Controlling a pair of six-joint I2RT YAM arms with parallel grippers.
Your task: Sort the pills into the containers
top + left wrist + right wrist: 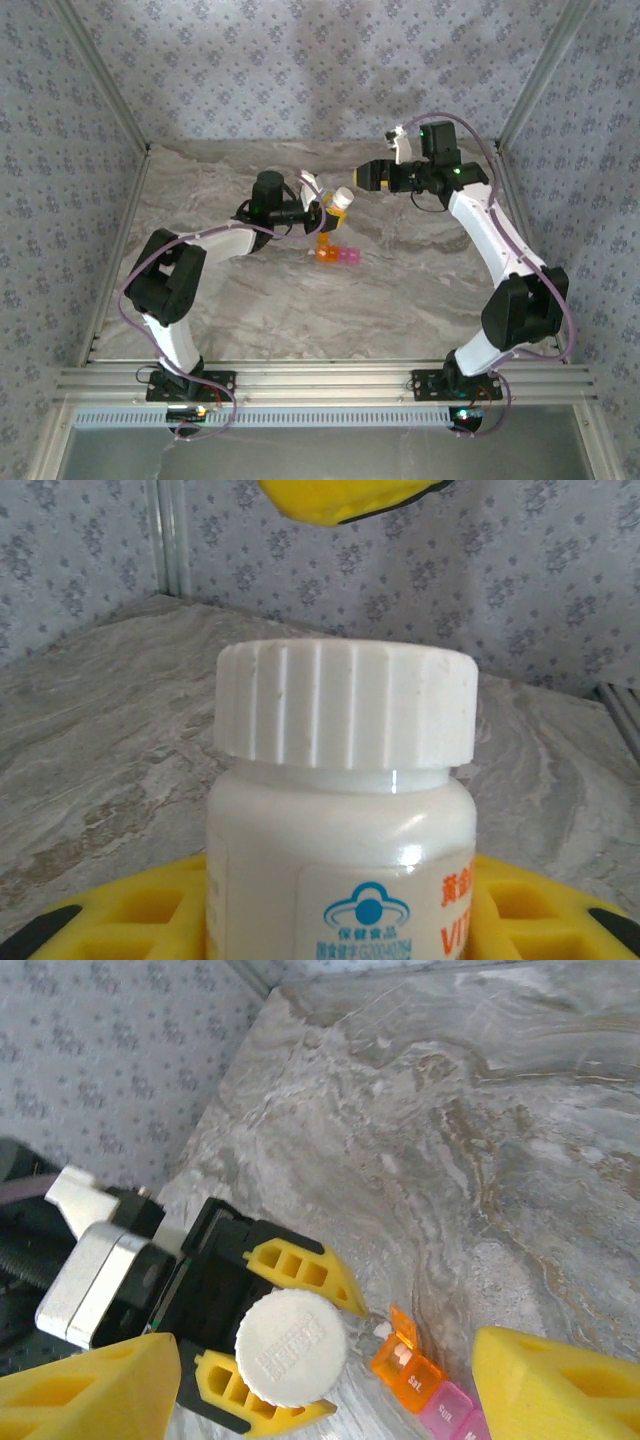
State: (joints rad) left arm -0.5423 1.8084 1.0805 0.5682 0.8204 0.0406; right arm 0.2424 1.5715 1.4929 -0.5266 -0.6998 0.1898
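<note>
**Bottle clamped on the left, right claw spread wide by its cap**

Much of the scene is cut off. In the left wrist view the white bottle [340, 860] fills the middle, its lower half below the frame edge. Its label [400, 920] shows only a blue emblem and part of some orange lettering. The ribbed white cap [345, 705] is on.

The left claw [325, 212] is closed on the bottle, with a yellow finger on each side of it. The right claw [358, 176] has its fingers far apart and nothing between them. One yellow fingertip hangs just over the cap without touching it.

The containers [337, 255] lie on the marbled table [250, 300], near its middle and just beside the left claw, on the side nearer the arm bases. They are a row of small see-through boxes joined side by side. One orange compartment [405, 1378] has its lid [403, 1322] tipped up. The pink compartments run off the bottom of the right wrist view. The print on their tops is too small to read, and I cannot tell whether they hold anything.
</note>
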